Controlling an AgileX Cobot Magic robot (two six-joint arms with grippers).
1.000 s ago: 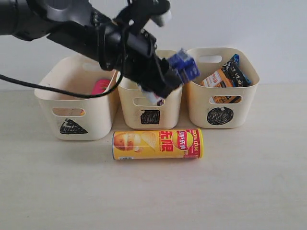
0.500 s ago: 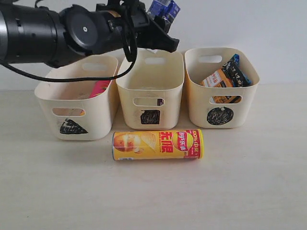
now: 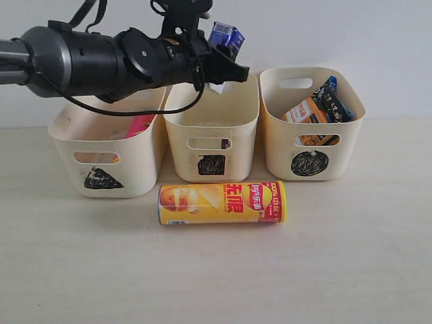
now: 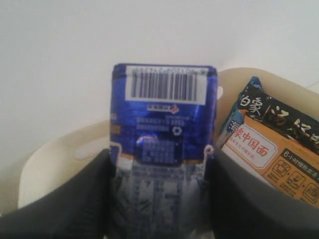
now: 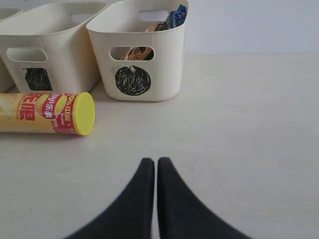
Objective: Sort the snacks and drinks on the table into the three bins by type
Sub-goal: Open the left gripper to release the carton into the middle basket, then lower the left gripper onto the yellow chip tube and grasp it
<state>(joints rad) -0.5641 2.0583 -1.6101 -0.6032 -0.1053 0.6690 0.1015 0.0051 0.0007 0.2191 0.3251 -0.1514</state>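
My left gripper (image 3: pixel 223 59) is shut on the white-and-blue drink carton (image 3: pixel 226 36) and holds it in the air above the middle bin (image 3: pixel 202 118), which bears a square mark. In the left wrist view the carton (image 4: pixel 164 114) sits between both black fingers (image 4: pixel 94 199). The yellow chip tube (image 3: pixel 223 203) lies on its side in front of the bins. A pink tube (image 3: pixel 140 123) is in the left, triangle bin (image 3: pixel 74 138). The orange bag (image 3: pixel 305 111) and the blue-and-black bag (image 3: pixel 332 96) stand in the right, circle bin (image 3: pixel 277 145). My right gripper (image 5: pixel 155 162) is shut and empty, low over the table.
The three bins stand in a row against a white wall. The right wrist view shows the yellow tube (image 5: pixel 47 113) lying in front of the square bin (image 5: pixel 50 45), with the circle bin (image 5: pixel 149 47) beside it. A dark item (image 3: pixel 225 143) shows through the middle bin's handle cut-out.
My left arm has moved the carton from in front of the middle bin to above its back rim. Tube, bins and bags have not moved.
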